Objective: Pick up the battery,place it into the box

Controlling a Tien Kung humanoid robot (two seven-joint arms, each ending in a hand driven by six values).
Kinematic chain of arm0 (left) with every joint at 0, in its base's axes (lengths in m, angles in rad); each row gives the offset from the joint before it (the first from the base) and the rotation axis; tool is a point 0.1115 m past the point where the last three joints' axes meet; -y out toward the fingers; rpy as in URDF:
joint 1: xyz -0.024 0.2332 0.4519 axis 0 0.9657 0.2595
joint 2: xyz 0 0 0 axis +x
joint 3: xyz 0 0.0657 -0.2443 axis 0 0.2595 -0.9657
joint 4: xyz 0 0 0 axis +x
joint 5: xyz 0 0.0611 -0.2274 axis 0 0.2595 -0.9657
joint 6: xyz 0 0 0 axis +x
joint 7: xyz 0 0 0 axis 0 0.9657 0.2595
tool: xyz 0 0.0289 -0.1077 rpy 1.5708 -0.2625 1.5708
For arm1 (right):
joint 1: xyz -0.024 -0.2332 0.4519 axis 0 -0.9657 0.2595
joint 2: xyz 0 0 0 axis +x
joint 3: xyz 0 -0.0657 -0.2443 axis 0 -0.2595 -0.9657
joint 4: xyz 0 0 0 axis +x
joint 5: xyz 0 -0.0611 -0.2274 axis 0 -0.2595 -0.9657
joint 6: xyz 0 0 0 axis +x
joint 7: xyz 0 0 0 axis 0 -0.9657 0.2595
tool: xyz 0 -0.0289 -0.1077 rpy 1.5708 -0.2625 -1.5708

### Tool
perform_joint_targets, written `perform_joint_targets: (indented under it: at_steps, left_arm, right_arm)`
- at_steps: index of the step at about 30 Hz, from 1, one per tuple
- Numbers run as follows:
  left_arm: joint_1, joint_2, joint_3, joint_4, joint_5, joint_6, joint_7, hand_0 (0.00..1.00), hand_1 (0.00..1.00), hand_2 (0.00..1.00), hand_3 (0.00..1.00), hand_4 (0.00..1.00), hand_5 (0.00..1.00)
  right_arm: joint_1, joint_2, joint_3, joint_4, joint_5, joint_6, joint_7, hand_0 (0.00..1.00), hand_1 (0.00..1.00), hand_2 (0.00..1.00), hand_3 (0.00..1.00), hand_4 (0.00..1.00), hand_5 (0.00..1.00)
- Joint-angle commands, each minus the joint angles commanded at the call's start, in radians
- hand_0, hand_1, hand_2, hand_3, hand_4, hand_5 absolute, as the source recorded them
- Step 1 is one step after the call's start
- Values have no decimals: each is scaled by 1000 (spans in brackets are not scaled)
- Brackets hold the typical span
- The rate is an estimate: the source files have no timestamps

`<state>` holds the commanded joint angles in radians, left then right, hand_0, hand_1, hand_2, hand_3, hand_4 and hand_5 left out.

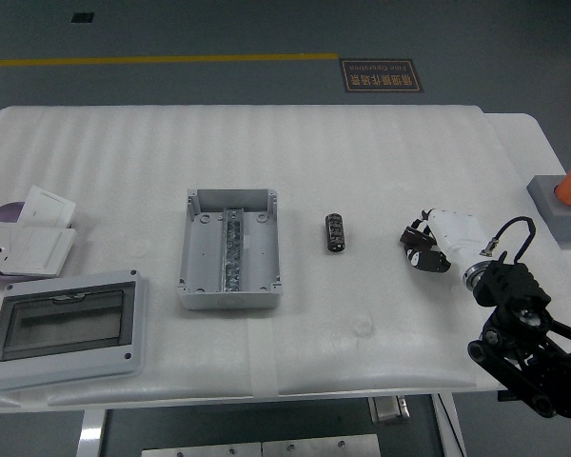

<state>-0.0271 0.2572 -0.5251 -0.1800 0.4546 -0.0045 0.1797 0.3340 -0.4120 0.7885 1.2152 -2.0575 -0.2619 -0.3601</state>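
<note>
The white table [362, 171] was covered with a soft padded sheet, on which everything was laid. At the near left a grey lid with a clear window [65, 328] was set flat, and just beyond it a stack of white wall plates [29, 238] was spread. The open grey box [229, 249] was placed near the middle, with a metal rail run down its floor from far to near. At the far right edge a grey block with an orange button [561, 202] was seen.

The right hand [436, 244] was held low over the table at the right, well apart from the box. Its fingers were curled loosely and nothing was gripped by them. The left hand was not in view.

The battery [334, 233], a small dark cylinder, was laid on the sheet between the box and the hand, just right of the box and untouched.

Several risks were judged likely. The round battery could be rolled away by a glancing finger. It could be pinched off-centre and dropped short of the box. It could also be caught on the rail and left tilted.
</note>
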Motion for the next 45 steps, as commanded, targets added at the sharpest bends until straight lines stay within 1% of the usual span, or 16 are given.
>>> perform_joint_targets:
  at_steps: [4,5,10,11,15,16,17,20,23,25,29,33,38,42,45]
  left_arm:
    - [-1,0,0,0,1,0,-1,576,625,523,537,650,199]
    - [-1,0,0,0,1,0,-1,576,626,523,538,647,201]
    - [-2,0,-1,0,2,0,-1,576,626,523,538,647,201]
    - [-2,0,0,0,2,0,-1,576,627,524,538,644,203]
    - [-1,0,-2,0,4,1,1,576,627,524,538,644,203]
    - [-1,0,-2,0,4,1,1,576,627,524,538,644,203]
    - [-1,0,-3,0,5,1,2,576,627,525,538,646,204]
    - [-1,0,-5,0,7,1,2,576,627,525,538,646,204]
    - [-2,0,-8,0,12,1,4,575,629,525,538,646,206]
    - [-3,1,-12,0,17,1,5,575,629,525,538,646,206]
    - [-5,2,-18,0,26,0,7,575,628,525,538,647,208]
    - [-4,3,-23,0,33,-1,11,575,628,525,538,647,208]
    - [-4,3,-26,0,39,-1,13,575,629,526,538,649,208]
    - [-5,3,-34,0,47,3,14,575,629,525,538,652,204]
    - [-6,3,-50,0,63,4,13,575,629,525,538,652,204]
  right_arm:
    - [0,0,-2,0,-2,-10,4,312,435,430,622,599,254]
    - [0,-1,-2,1,-2,-13,5,297,430,423,626,576,256]
    - [-4,-4,-1,14,-1,-26,14,297,430,423,626,576,256]
    - [-4,-5,-2,19,0,-27,15,283,437,424,665,327,142]
    - [0,-9,-11,65,-3,-31,13,283,437,424,665,327,142]
    - [4,-10,-18,82,-6,-31,11,283,437,424,665,327,142]
    - [10,-10,-25,99,-10,-30,9,285,429,416,659,325,164]
    - [38,-4,-62,145,-22,-25,1,285,429,416,659,325,164]
    - [81,12,-114,184,-27,-20,-5,287,433,414,658,335,173]
    - [116,30,-153,199,-21,-20,-5,287,433,414,658,335,173]
    - [186,78,-235,212,13,-25,2,292,432,413,660,339,176]
    - [238,122,-295,219,67,-40,21,292,432,413,660,339,176]
    - [285,169,-348,195,132,-56,47,290,431,413,661,346,181]
    - [305,190,-383,163,154,-81,57,292,432,410,661,355,186]
    - [319,200,-415,141,162,-75,51,292,432,410,661,355,186]
